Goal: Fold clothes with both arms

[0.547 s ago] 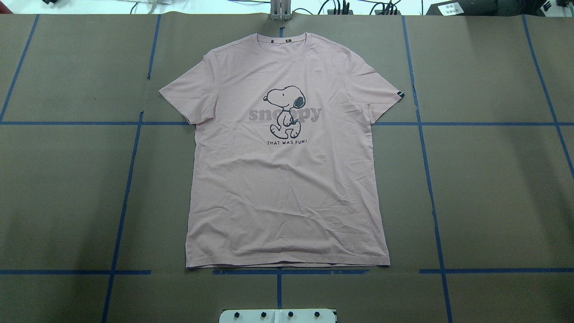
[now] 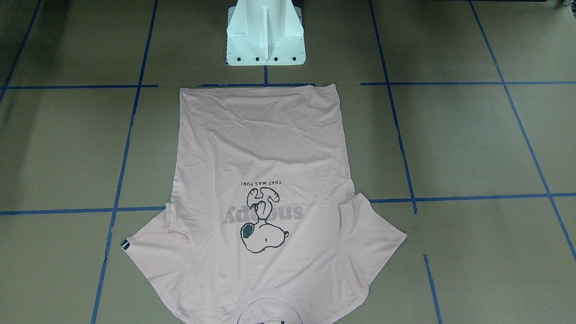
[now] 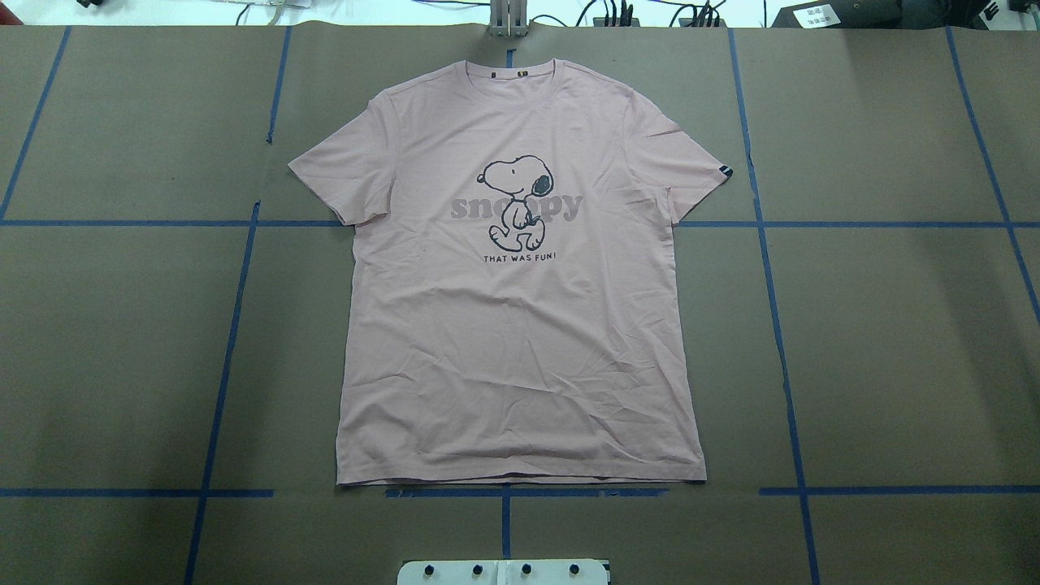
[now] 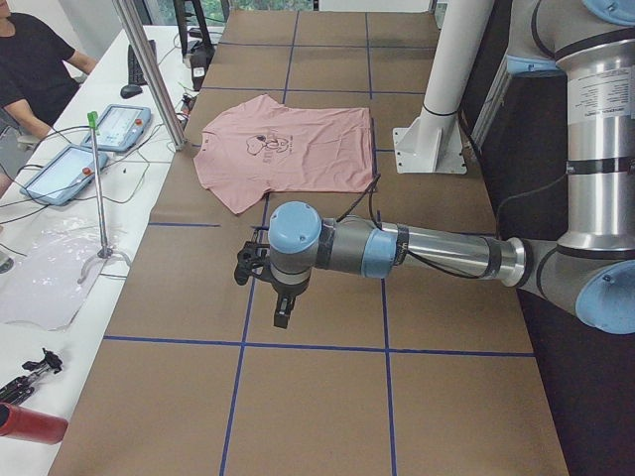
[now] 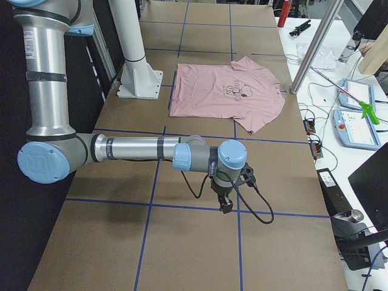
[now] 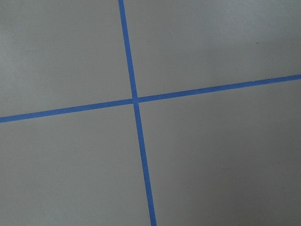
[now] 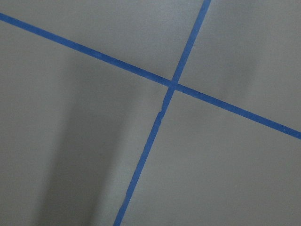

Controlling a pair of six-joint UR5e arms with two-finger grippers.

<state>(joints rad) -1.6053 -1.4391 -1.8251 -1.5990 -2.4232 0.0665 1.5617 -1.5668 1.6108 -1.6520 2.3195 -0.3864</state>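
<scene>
You have the T-shirt (image 3: 520,325) flat and print-up mid-counter (image 3: 894,341), neck at 12 o'clock and hem at 6 from overhead, with the left gripper (image 4: 281,317) and right gripper (image 5: 226,206) well apart from it, and you cannot tell whether either is apart or together.

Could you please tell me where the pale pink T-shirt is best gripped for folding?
Probably the two hem corners of the pale pink cotton T-shirt, each from its outer side, low: it lies flat, print up, so only edges offer a lip.
</scene>
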